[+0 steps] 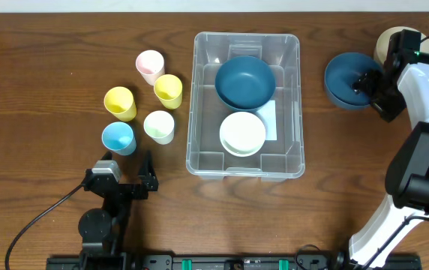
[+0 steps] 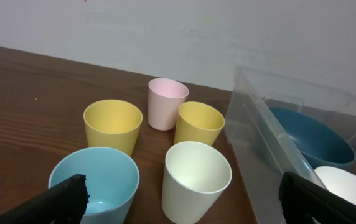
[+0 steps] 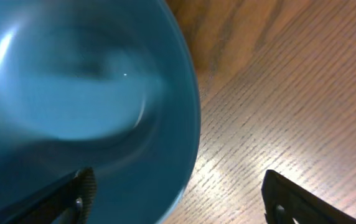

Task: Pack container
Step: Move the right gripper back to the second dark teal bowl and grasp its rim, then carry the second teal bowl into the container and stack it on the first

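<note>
The clear plastic container (image 1: 247, 105) stands mid-table and holds a dark blue bowl (image 1: 244, 82) and a white bowl (image 1: 242, 133). A second dark blue bowl (image 1: 349, 79) sits on the table at the right. My right gripper (image 1: 376, 91) is open, its jaws straddling that bowl's right rim (image 3: 184, 143), one finger inside the bowl and one outside. My left gripper (image 1: 128, 180) is open and empty near the front left, just in front of the light blue cup (image 2: 97, 183) and the cream cup (image 2: 196, 180). The container's wall also shows in the left wrist view (image 2: 271, 137).
Several cups stand left of the container: pink (image 1: 150, 66), two yellow (image 1: 168, 91) (image 1: 120, 103), cream (image 1: 159, 126) and light blue (image 1: 118, 138). A beige bowl (image 1: 388, 41) sits at the far right behind the right arm.
</note>
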Tool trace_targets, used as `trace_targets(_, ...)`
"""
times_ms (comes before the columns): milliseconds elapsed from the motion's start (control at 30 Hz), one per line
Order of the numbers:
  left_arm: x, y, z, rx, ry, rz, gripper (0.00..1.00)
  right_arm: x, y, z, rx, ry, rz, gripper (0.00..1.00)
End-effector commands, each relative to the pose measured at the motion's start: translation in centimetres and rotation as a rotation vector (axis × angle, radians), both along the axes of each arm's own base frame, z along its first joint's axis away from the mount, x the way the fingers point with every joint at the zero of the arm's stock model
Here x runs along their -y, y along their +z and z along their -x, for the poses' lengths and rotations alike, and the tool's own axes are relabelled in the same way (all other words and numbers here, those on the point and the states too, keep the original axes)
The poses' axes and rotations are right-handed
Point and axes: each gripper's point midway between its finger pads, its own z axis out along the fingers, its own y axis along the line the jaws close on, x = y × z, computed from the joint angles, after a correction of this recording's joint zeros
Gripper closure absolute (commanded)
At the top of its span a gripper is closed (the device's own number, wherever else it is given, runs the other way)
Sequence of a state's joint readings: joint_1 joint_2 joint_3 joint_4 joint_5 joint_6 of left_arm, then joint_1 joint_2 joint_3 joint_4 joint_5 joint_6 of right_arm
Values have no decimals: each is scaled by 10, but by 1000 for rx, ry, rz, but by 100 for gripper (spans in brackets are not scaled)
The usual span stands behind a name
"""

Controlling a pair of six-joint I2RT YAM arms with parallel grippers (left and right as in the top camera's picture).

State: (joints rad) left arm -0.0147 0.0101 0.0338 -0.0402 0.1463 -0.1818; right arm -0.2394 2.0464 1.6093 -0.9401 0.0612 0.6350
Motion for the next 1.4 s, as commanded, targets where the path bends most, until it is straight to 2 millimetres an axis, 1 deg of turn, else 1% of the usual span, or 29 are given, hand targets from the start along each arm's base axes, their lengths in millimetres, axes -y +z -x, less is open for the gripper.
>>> trace_targets(0, -2, -17, -1, -36, 6, -17, 2, 6, -18, 4, -36, -25, -15, 20)
trace_targets(133, -2, -17, -1, -36, 6, -17, 2, 10, -26, 7, -55, -36, -23, 39)
trace_targets(233, -2, -17, -1, -36, 6, -17, 2, 12, -31, 9, -67, -43, -26, 44)
trace_targets(400, -2, -17, -1, -36, 6, -17, 2, 15, -34, 11, -76, -49, -30, 74)
trace_targets(467, -2, -17, -1, -36, 6, -17, 2, 15, -35, 12, -76, -50, -30, 87)
trace_targets(500, -2, -17, -1, -36, 6, -17, 2, 15, -35, 12, -77, -50, -30, 97)
trace_targets(533, -2, -17, -1, -36, 6, -17, 2, 15, -35, 12, -77, -50, -30, 99)
trace_targets(700, -2, -17, -1, -36, 6, -17, 2, 14, -35, 12, -76, -38, -48, 99)
trace_targets(800, -2, -17, -1, -36, 6, -17, 2, 10, -26, 9, -35, 8, -110, 99)
trace_targets(867, -2, -17, -1, -36, 6, -17, 2, 6, -8, 2, 38, 47, -177, 99)
trace_targets(933, -2, -17, -1, -36, 6, -17, 2, 4, 19, -5, 133, 78, -247, 99)
trace_targets(967, -2, -17, -1, -36, 6, -17, 2, 4, 35, -8, 188, 89, -280, 99)
trace_targets(1000, -2, -17, -1, -36, 6, -17, 2, 4, 58, -10, 258, 98, -310, 99)
trace_targets(1033, -2, -17, -1, -36, 6, -17, 2, 4, 75, -10, 307, 104, -326, 99)
trace_targets(1067, -2, -17, -1, -36, 6, -17, 2, 4, 98, -10, 372, 114, -341, 99)
trace_targets(1100, -2, -17, -1, -36, 6, -17, 2, 0, 131, -8, 461, 145, -350, 99)
trace_targets(1133, -2, -17, -1, -36, 6, -17, 2, -3, 142, -7, 489, 159, -352, 99)
trace_targets(1167, -2, -17, -1, -36, 6, -17, 2, -11, 168, -3, 549, 195, -351, 99)
trace_targets(1233, -2, -17, -1, -36, 6, -17, 2, -30, 206, 6, 633, 261, -339, 99)
trace_targets(1300, -2, -17, -1, -36, 6, -17, 2, -59, 240, 15, 700, 341, -317, 99)
trace_targets(1367, -2, -17, -1, -36, 6, -17, 2, -90, 263, 23, 742, 427, -273, 99)
